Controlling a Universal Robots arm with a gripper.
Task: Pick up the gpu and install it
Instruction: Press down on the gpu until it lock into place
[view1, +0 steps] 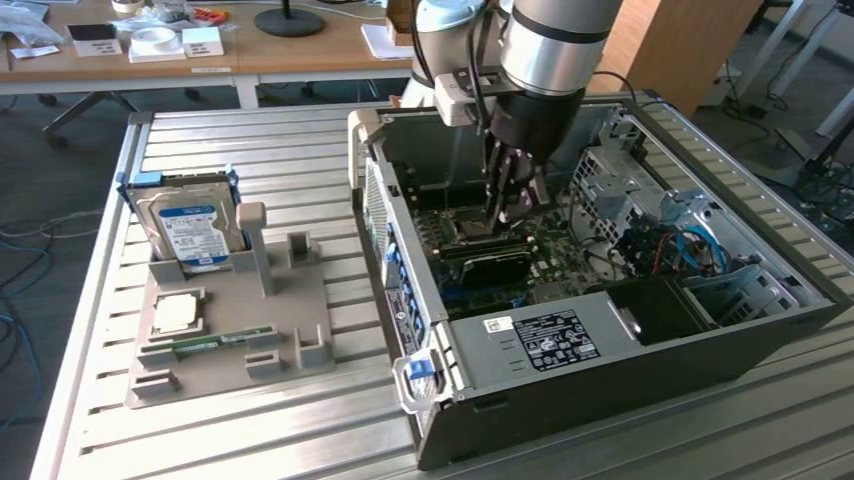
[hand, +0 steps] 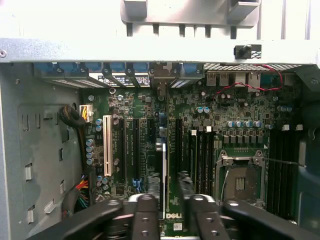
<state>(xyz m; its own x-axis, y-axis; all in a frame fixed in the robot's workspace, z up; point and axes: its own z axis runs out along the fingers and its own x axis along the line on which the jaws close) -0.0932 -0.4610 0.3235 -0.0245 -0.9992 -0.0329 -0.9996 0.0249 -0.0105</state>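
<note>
Plainly, the risk lies inside the computer case (view1: 587, 370), well to the exterior view's right of the hard drive (view1: 194, 225) standing in its holder on the worktop (view1: 267, 150). The gpu (hand: 162, 170) is seen edge-on, upright over the motherboard slots. If it is tilted or misaligned with its slot, its contacts could be jammed or the board strained. The pincer (hand: 167, 187) is set astride the card's upper edge; it is not yet clamped, and whether it is closing cannot be told. The arm (view1: 554, 40) is held steeply downward into the case.
</note>
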